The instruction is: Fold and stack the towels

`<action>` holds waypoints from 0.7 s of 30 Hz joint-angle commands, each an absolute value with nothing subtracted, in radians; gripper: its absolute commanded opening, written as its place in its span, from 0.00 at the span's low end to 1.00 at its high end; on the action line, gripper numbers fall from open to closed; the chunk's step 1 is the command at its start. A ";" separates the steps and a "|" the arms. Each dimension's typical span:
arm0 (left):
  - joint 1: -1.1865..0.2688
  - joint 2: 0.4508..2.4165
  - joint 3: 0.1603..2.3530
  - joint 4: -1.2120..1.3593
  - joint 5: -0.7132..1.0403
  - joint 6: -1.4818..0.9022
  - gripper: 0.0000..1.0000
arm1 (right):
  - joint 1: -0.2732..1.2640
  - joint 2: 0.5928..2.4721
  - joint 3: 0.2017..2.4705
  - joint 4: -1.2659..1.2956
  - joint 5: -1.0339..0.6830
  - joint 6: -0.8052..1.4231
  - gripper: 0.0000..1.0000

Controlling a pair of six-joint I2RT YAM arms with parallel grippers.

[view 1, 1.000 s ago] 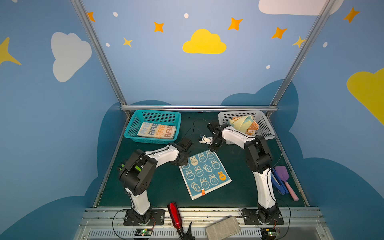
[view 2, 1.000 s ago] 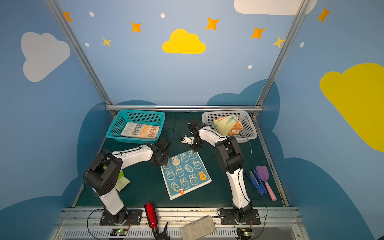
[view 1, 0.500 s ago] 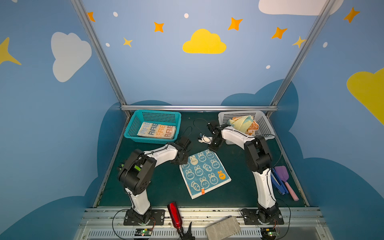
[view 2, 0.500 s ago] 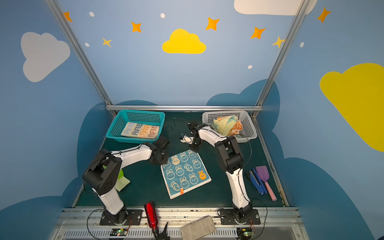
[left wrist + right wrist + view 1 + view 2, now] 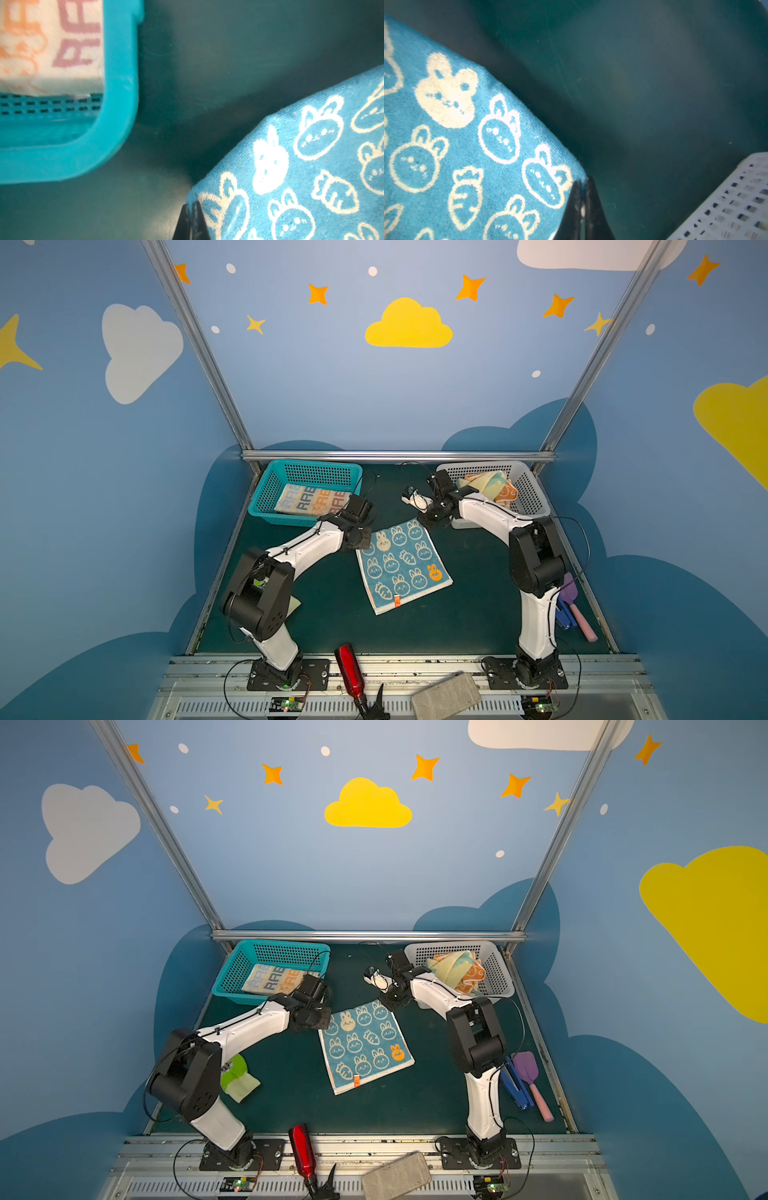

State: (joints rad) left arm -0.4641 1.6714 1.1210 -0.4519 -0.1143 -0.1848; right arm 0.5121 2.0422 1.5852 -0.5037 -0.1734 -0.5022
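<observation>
A blue towel with white rabbits [image 5: 401, 568] [image 5: 365, 1046] hangs with its far edge held up off the green mat. My left gripper [image 5: 190, 204] is shut on its far left corner [image 5: 365, 545]. My right gripper [image 5: 582, 182] is shut on its far right corner [image 5: 430, 522], with blue pile showing between the tips. A folded cream towel with letters [image 5: 313, 499] [image 5: 52, 41] lies in the teal basket [image 5: 307, 466] [image 5: 120, 83]. A pale yellow and blue towel [image 5: 484, 483] and an orange towel [image 5: 509, 493] lie crumpled in the white basket [image 5: 536, 497] [image 5: 737, 203].
A green glove [image 5: 235, 1071] and a pale yellow note [image 5: 245, 1088] lie by the left arm's base. A purple spatula [image 5: 569, 595] and a blue tool [image 5: 515, 1085] lie at the right edge. A red bottle [image 5: 349, 668] and a grey block [image 5: 446, 695] lie on the front rail.
The right jaws have closed onto the towel's far right corner. The left gripper stays shut on its corner. The towel's far edge has been lifted and the towel has moved a little toward the back.
</observation>
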 commanded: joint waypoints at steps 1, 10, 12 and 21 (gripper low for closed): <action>-0.461 1.651 1.126 -0.422 -0.126 -0.111 0.04 | 0.503 2.014 1.580 -0.456 -0.211 -0.481 0.00; -0.477 1.560 1.043 -0.399 -0.072 -0.132 0.04 | 0.489 1.913 1.462 -0.419 -0.275 -0.456 0.00; -0.484 1.526 1.020 -0.395 -0.061 -0.135 0.04 | 0.487 1.890 1.438 -0.417 -0.282 -0.449 0.00; -0.538 1.430 0.929 -0.365 -0.015 -0.149 0.04 | 0.466 1.818 1.331 -0.417 -0.285 -0.399 0.00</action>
